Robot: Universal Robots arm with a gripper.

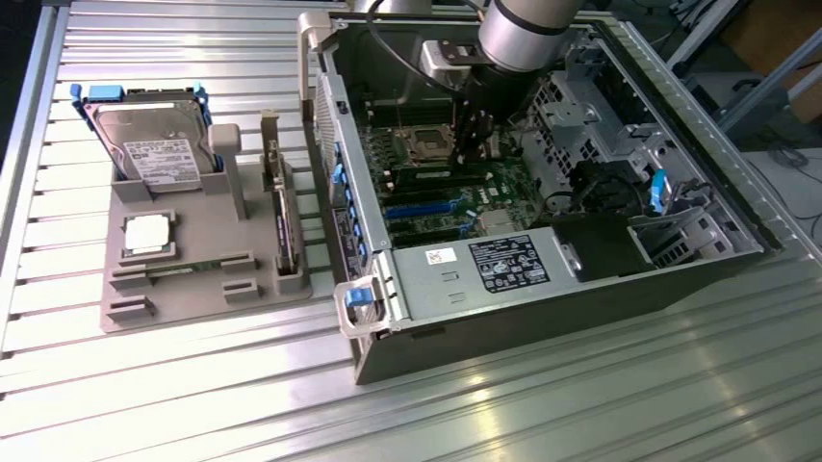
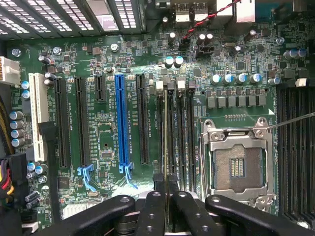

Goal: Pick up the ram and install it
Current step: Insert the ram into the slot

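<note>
Gripper (image 2: 166, 209) nearly closed, pinching the ram (image 2: 166, 147) edge-on between its fingers (image 2: 153, 211); ram stands upright over the memory slots (image 2: 174, 137), just beside the empty CPU socket (image 2: 237, 167), whether seated cannot tell. Arm (image 1: 521, 34) reaches down into the open case (image 1: 540, 192) on the surface (image 1: 578, 404). At the exterior view's left, a grey tray (image 1: 192, 289) holds a hard drive (image 1: 157, 149), CPU (image 1: 148, 234) and expansion card (image 1: 279, 207).

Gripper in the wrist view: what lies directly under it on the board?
Under the gripper, shut on the ram, run the memory slots beside the empty CPU socket. The ram stands edge-on over one slot; the fingers cover its near end.
</note>
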